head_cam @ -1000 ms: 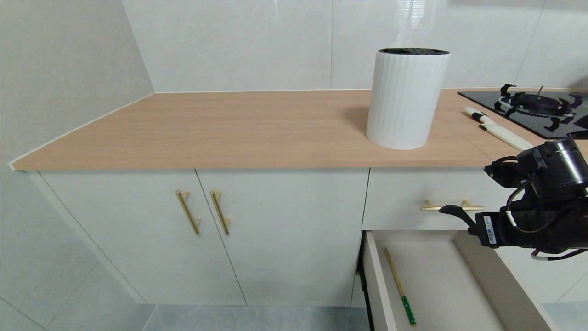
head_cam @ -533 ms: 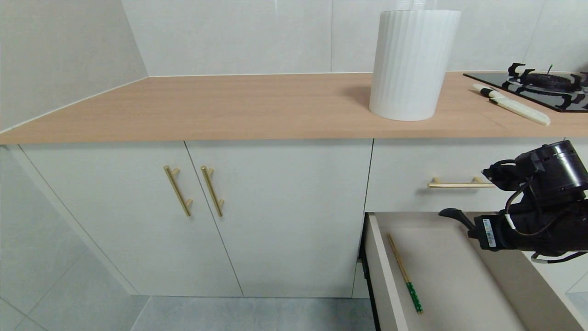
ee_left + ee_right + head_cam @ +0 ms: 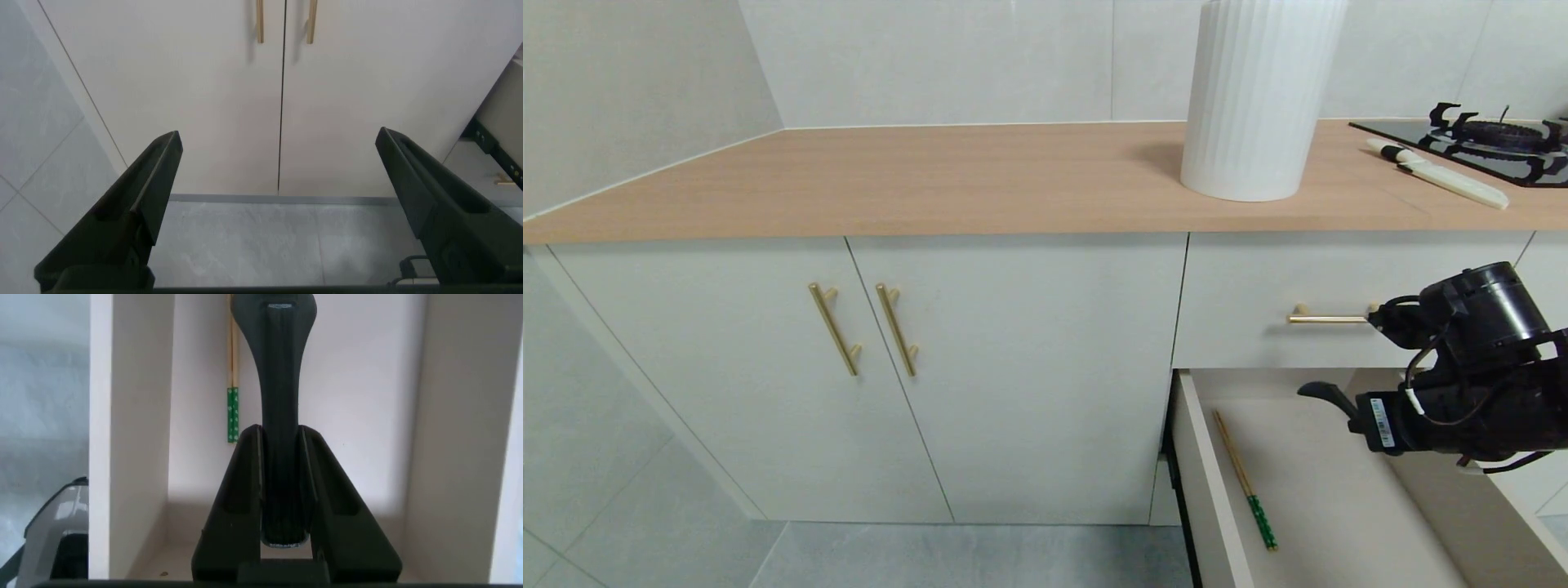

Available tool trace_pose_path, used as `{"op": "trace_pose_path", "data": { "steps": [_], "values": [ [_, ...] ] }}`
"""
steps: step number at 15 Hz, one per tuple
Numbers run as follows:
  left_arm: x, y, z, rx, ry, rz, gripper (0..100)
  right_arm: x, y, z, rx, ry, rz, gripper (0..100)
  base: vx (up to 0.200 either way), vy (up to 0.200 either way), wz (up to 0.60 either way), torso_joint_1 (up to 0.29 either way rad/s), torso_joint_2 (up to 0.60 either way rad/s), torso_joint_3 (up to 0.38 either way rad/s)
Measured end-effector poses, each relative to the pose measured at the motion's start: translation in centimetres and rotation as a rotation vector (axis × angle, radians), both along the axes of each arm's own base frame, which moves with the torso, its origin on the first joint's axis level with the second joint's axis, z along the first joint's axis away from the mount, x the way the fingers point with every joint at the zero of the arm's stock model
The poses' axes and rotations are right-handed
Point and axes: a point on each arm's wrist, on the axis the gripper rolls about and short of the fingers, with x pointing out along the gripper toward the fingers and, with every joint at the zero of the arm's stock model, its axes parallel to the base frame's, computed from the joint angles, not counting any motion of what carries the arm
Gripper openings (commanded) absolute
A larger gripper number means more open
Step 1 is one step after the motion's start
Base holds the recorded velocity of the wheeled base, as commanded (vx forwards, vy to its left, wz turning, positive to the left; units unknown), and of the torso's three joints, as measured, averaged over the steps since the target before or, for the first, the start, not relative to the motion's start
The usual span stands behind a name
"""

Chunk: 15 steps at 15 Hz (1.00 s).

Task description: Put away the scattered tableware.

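Under the right part of the wooden desk (image 3: 931, 180), the lower drawer (image 3: 1196, 457) stands pulled out. On its pale floor lie the chopsticks (image 3: 1245, 490), close along the wall on the robot's left, with the green ends toward the front of the drawer. The right tool (image 3: 1319, 392) hangs over the open drawer, apart from the chopsticks, and its fingers are closed on a black spoon-like utensil. The right wrist view looks down this utensil into the drawer, where the chopsticks (image 3: 232, 376) lie beside it. The left tool (image 3: 278, 204) is spread wide, low before the two cabinet doors (image 3: 282, 98) and the grey floor (image 3: 270, 245). On the desk a tall white ribbed holder (image 3: 1254, 98) stands upright. Near it on the robot's right lies a knife (image 3: 1437, 171) with a pale blade, just beside the black gas stove (image 3: 1494, 139).
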Motion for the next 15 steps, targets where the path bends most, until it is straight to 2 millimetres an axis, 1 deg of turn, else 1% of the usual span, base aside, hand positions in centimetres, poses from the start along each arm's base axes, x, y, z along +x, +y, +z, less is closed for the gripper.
{"op": "trace_pose_path", "data": {
  "steps": [3,5,10,13,15],
  "values": [
    [0.0,0.0,0.0,0.000,0.000,0.000,100,1.2,0.3,-1.5,-0.011,0.038,-0.003,0,0.000,0.000,0.00,0.000,0.00,0.000],
    [0.0,0.0,0.0,0.000,0.000,0.000,100,2.6,0.5,-3.3,-0.025,0.065,-0.013,0,0.000,0.000,0.00,0.000,0.00,0.000],
    [0.0,0.0,0.0,0.000,0.000,0.000,100,5.9,0.6,-8.9,-0.069,0.136,-0.058,0,0.000,0.000,0.00,0.000,0.00,0.000],
    [0.0,0.0,0.0,0.000,0.000,0.000,100,7.7,0.5,-12.2,-0.055,0.078,-0.075,0,0.000,0.000,0.00,0.000,0.00,0.000],
    [0.0,0.0,0.0,0.000,0.000,0.000,100,8.2,0.4,-14.3,-0.052,0.052,-0.083,0,0.000,0.000,0.00,0.000,0.00,0.000]
  ]
}}
